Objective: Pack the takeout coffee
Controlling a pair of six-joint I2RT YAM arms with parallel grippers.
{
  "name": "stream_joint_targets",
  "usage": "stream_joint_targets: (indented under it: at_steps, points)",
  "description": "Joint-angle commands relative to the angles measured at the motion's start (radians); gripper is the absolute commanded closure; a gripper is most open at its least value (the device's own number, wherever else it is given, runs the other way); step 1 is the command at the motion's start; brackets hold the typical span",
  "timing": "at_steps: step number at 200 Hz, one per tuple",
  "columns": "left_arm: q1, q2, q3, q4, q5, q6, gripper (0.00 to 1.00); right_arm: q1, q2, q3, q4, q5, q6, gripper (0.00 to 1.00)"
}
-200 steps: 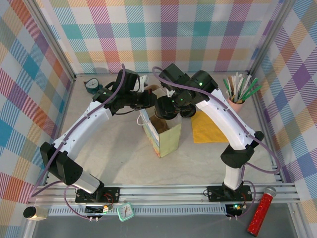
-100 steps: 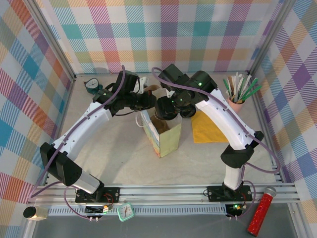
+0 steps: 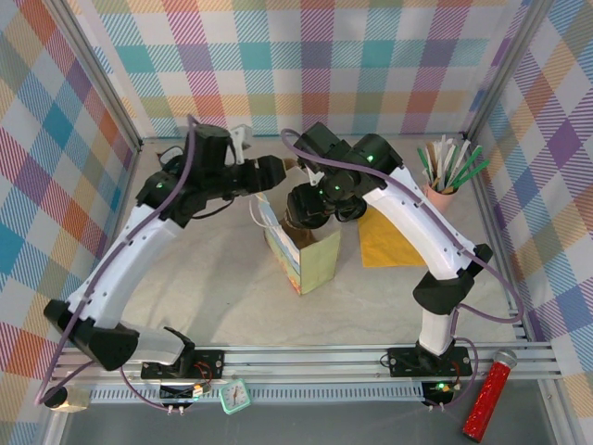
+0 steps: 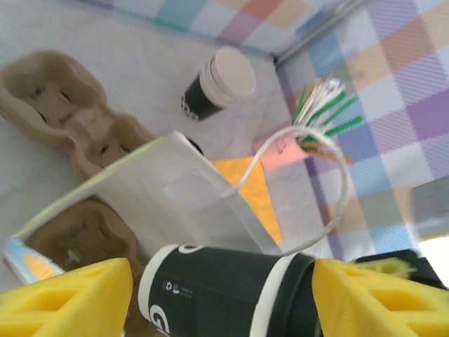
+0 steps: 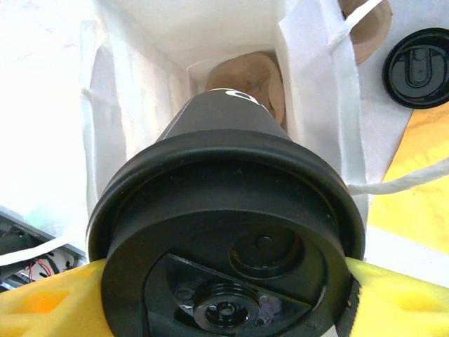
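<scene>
**A:** Where is the takeout coffee (image 5: 224, 232)?

**B:** At the open mouth of the paper bag (image 5: 140, 105), base pointing down; the right gripper (image 5: 221, 305) has it by the lid rim, a finger pressed on either side; I'd judge it isn't seated yet.

**A:** What could go wrong from here?

**B:** The hold is on the lid, so a knock against the bag's edge might loosen it and spill the drink. The base could miss a well of the pulp carrier (image 5: 245, 74) at the bottom, leaving the cup tilted. Nothing steadies the bag either; the left gripper (image 3: 276, 170) is near it with its jaws spread wide and nothing in them, so a wall may fold inward or the bag may tip. The handle loop (image 4: 337, 175) arches close by and might snag.

**A:** And the containers?

**B:** The bag holds that carrier; the part of it that shows is bare. A second carrier (image 4: 52, 95) lies on the table beyond, its wells bare too; stacked lidless cups (image 4: 217, 81) stand past it; a pink holder (image 4: 280, 153) is full of stirrers. A loose lid (image 5: 417, 67) lies beside the bag, near the yellow napkin (image 4: 245, 186).
</scene>
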Motion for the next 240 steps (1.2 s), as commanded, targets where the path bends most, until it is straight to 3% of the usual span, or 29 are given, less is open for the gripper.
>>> stream_joint_targets:
  at_steps: [1,21,53,108,165,240]
  points:
    - [0.024,-0.055,-0.022,0.039,-0.098,-0.034,0.29,0.012,0.016,0.028,-0.038,-0.032,0.004,0.27]
    - [0.044,-0.11,-0.064,0.046,-0.182,-0.061,0.23,0.017,0.049,0.061,-0.069,-0.039,0.002,0.27]
    - [0.08,-0.19,-0.127,0.051,-0.271,-0.08,0.0,0.017,0.114,0.122,-0.138,-0.052,-0.004,0.28]
    - [0.094,-0.224,-0.18,0.035,-0.256,-0.086,0.0,0.014,0.209,0.193,-0.242,-0.056,0.008,0.27]
    - [0.095,-0.235,-0.211,0.045,-0.238,-0.087,0.0,0.003,0.191,0.167,-0.245,-0.039,0.024,0.27]
    - [0.098,-0.22,-0.239,0.056,-0.225,-0.069,0.0,-0.018,0.134,0.025,-0.248,-0.064,0.031,0.28]
